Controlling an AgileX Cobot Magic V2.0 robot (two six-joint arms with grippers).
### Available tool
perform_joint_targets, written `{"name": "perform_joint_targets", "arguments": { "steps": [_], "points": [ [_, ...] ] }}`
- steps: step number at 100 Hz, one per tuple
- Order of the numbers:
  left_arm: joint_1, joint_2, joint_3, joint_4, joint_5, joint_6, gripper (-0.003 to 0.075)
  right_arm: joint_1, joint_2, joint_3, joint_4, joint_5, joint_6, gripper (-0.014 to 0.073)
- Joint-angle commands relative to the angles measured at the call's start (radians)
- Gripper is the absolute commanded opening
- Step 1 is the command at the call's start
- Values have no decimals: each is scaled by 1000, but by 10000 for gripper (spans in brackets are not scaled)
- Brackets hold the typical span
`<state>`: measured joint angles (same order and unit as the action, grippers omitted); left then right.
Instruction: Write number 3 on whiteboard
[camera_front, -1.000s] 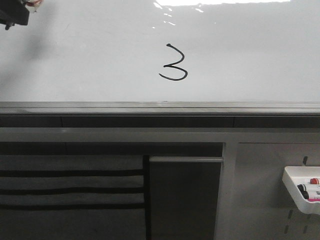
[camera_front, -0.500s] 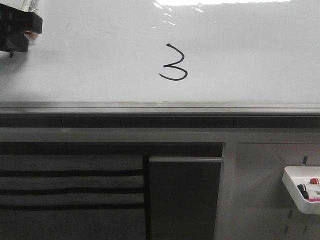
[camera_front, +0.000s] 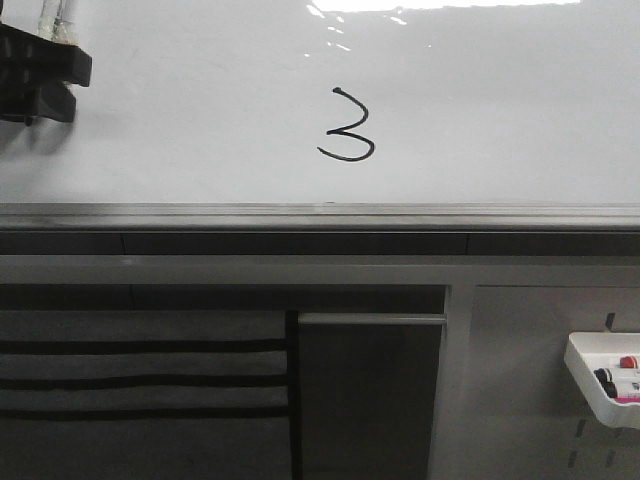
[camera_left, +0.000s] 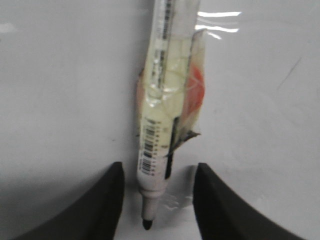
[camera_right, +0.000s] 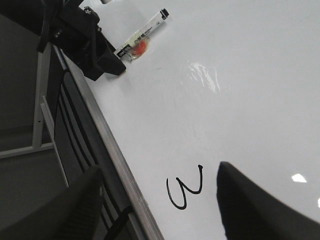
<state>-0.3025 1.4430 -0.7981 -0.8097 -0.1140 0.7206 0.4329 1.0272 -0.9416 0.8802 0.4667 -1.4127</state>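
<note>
The whiteboard (camera_front: 500, 120) lies flat with a black number 3 (camera_front: 348, 126) drawn near its middle. My left gripper (camera_front: 45, 75) is at the board's far left, and its jaws stand apart. A marker (camera_left: 162, 115) wrapped in clear tape lies on the board (camera_left: 60, 75) between the left gripper's (camera_left: 158, 167) jaws, with a gap on each side. Its black tip points toward the board's near edge. My right gripper (camera_right: 165, 210) is open and empty above the number 3 (camera_right: 186, 187). The right wrist view also shows the left gripper (camera_right: 95, 47) and the marker (camera_right: 142, 32).
A grey metal rail (camera_front: 320, 215) runs along the board's near edge. Below it are grey cabinet panels (camera_front: 370, 400) and dark slats (camera_front: 140, 380). A white tray (camera_front: 590, 362) with markers hangs at the lower right.
My left gripper has moved further into the front view from the top left corner, toward the near edge and slightly right. The number 3 is unchanged.
</note>
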Motion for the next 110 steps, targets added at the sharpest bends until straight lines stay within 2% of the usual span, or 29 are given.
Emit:
{"name": "perform_joint_targets", "arguments": {
  "steps": [1,7,14,20,30,36,44,52,61,72,82,94,102,110],
  "points": [
    [3,-68,-27,66,-16,-9,467,-17,-26,-34,33,-50,51,435],
    [4,-108,-27,144,35,-1,477,-43,-38,-34,22,-22,135,435],
    [4,-171,-30,276,149,16,475,-100,-63,-34,-74,39,313,435],
    [4,-239,-36,415,282,16,475,-167,-88,-34,-222,118,477,435],
    [4,-355,-46,561,485,14,475,-283,-123,-36,-464,285,761,435],
    [4,-434,-46,594,605,4,470,-355,-136,-48,-581,399,943,435],
    [4,-530,-46,596,703,-46,433,-429,-156,-56,-653,507,1132,421],
    [14,-624,-46,596,723,-176,344,-495,-187,-56,-666,573,1239,314],
    [37,-735,-46,598,725,-272,188,-536,-241,-54,-664,568,1258,123],
    [61,-824,-30,598,716,-283,-15,-537,-316,-51,-664,529,1250,-69],
    [79,-881,25,592,667,-365,-18,-535,-388,-14,-664,436,1250,-67],
    [83,-917,134,592,489,-481,-18,-535,-468,73,-664,289,1250,-68],
    [83,-918,211,582,347,-486,-18,-535,-503,112,-664,269,1250,-68],
    [83,-918,279,582,291,-486,-18,-535,-514,127,-664,282,1250,-68]
  ]
}}
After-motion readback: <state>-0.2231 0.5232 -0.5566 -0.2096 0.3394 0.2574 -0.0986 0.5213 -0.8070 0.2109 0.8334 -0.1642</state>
